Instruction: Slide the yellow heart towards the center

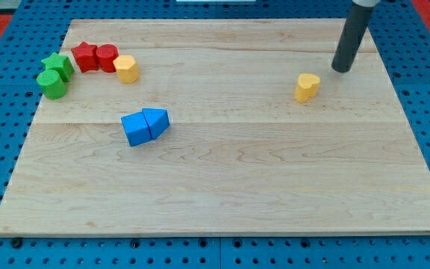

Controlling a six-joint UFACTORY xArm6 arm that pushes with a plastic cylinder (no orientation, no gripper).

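Note:
The yellow heart (307,86) lies on the wooden board (222,187) at the view's right, above mid height. My tip (341,69) rests on the board just up and to the right of the heart, a small gap apart from it. The dark rod rises from there to the view's top edge.
At the view's upper left sits a cluster: a green star (57,65), a green cylinder (51,84), a red star (85,56), a red cylinder (107,57) and a yellow hexagon (127,69). A blue cube (135,128) touches a blue triangular block (157,122) left of centre.

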